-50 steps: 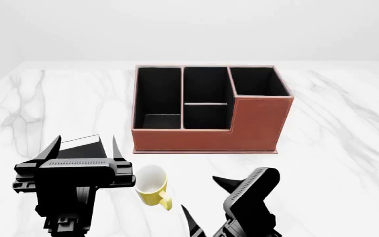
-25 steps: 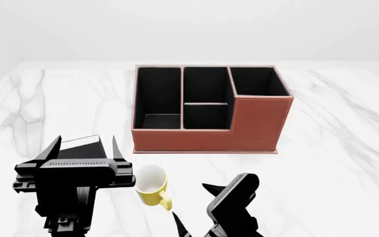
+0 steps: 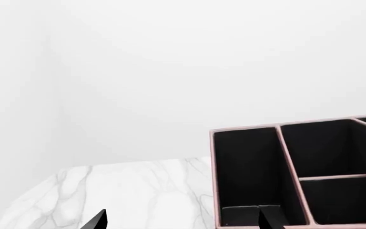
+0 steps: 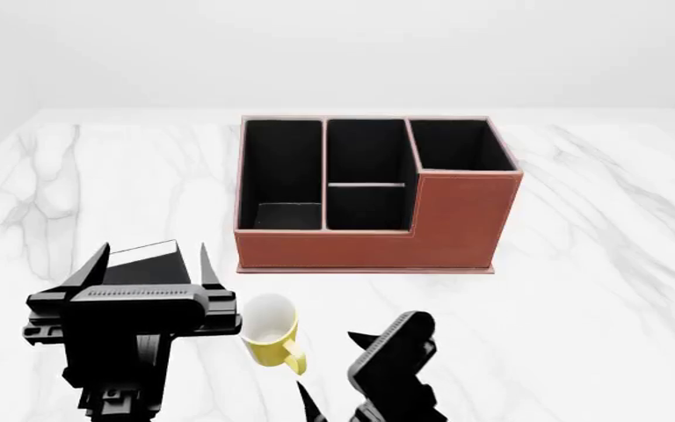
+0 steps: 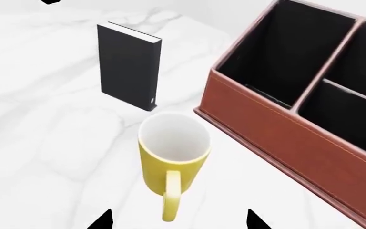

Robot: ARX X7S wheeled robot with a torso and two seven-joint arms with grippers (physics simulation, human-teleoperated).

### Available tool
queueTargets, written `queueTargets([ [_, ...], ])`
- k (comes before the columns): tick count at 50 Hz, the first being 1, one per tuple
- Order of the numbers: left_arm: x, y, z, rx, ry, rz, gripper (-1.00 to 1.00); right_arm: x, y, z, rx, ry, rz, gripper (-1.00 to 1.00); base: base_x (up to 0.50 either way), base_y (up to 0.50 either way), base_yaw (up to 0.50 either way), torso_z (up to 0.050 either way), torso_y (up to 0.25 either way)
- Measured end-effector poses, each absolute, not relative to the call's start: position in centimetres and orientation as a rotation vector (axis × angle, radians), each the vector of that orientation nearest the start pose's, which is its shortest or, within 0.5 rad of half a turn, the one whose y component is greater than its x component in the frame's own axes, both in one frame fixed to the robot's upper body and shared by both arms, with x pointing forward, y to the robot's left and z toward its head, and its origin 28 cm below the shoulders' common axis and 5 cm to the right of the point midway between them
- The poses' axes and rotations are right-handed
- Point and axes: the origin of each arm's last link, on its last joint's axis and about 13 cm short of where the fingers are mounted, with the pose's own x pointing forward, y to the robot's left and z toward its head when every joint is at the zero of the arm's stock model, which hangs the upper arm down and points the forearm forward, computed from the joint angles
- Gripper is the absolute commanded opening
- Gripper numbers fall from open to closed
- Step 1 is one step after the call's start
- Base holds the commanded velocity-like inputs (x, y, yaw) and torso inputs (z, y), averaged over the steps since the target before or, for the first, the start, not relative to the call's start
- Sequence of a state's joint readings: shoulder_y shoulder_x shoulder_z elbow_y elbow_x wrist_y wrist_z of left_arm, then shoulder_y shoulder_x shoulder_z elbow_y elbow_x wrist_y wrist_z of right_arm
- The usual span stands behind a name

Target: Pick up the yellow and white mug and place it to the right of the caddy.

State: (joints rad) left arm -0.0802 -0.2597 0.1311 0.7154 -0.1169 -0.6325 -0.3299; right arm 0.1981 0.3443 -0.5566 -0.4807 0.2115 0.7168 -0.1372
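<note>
The mug (image 4: 272, 330) looks light, rigid and glossy; grip across its rim, beside the handle. Both grippers, left (image 4: 147, 262) and right (image 4: 335, 362), stand spread, empty.

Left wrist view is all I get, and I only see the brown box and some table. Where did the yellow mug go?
Observer: The yellow and white mug stands upright on the marble table, in front of the caddy, between the two arms.
Operator: Is a gripper holding it?
Observer: No. The right gripper has its jaws open and apart from the mug, lined up on either side of the handle.
Operator: Is there anything else near it?
Observer: Yes, a small black book stands upright on the table just beyond the mug in the right wrist view.
</note>
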Motion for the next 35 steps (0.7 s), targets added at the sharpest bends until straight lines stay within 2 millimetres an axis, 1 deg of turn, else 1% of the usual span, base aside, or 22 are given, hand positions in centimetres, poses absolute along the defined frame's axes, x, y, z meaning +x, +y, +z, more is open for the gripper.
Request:
queueTargets([
  [20,19.7,21.8,12.9,0.145,-0.155,0.121,1.00,21.4,-5.2,6.3,-0.285,0.243,0.715,1.00,0.00,0.00,0.00,0.000,0.000],
  [35,19.6,21.8,12.9,0.144,-0.155,0.121,1.00,22.2,-4.4,5.8,-0.295,0.249,0.724,1.00,0.00,0.00,0.00,0.000,0.000],
])
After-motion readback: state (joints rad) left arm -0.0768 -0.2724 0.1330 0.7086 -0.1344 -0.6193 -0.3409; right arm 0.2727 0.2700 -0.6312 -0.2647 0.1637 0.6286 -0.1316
